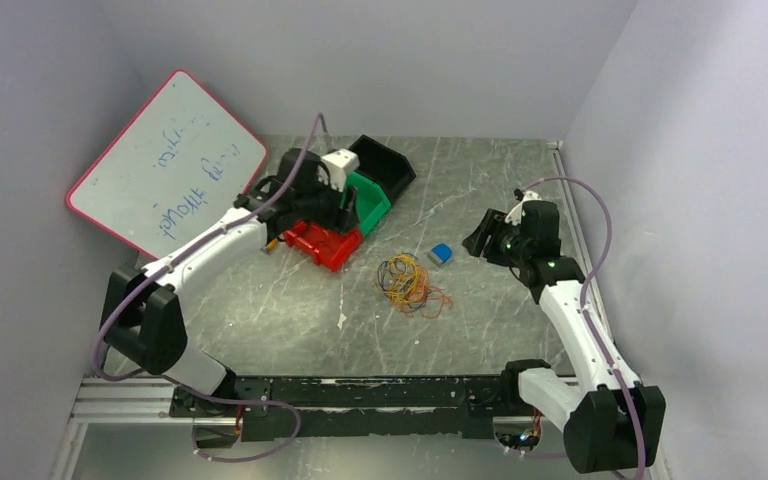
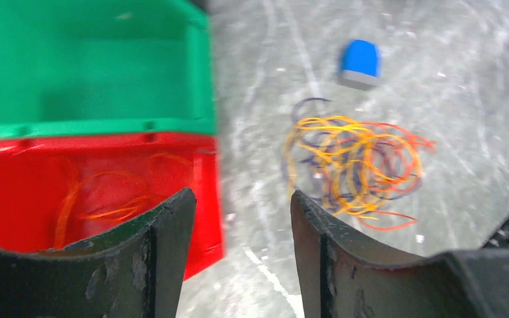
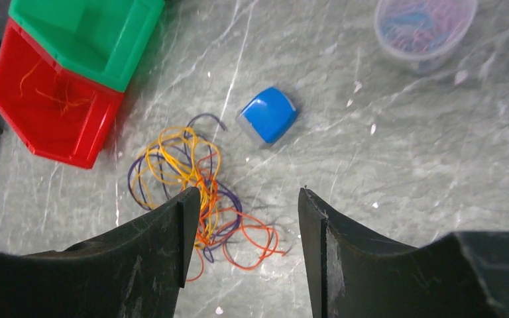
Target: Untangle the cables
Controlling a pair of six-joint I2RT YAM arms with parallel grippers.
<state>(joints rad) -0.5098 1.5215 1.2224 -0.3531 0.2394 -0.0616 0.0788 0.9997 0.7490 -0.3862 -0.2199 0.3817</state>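
Progress: early, by my read. One orange cable (image 2: 103, 213) lies loose in the red bin (image 2: 13, 192); I'd count that as the only strand sorted. Everything else is one clump of cables (image 3: 179, 162) on the tabletop (image 3: 404, 165), mid-workspace between the arms, with yellow, orange and dark purple loops overlapping. No strand there looks fully free, though a few orange loops trail off the near edge.

Containers:
- red bin: the orange cable, plus possibly a thinner wisp. Too blurred to call.
- green bin (image 2: 93, 73), touching the red one: nothing visible inside.
- black bin (image 1: 385, 165), behind the green one: inside too dark to tell.
- clear tub (image 3: 431, 59), well apart from the clump: small coloured bits, can't identify them.

Blue block (image 3: 267, 114) sits just beside the clump, not touching it as far as I can see.

Left tool (image 2: 242, 199): jaws spread, nothing between them, over the red bin's near corner. Right tool (image 3: 249, 195): jaws spread, empty, above the clump's edge.

Left to do: pull the remaining colours apart, so most of the job.
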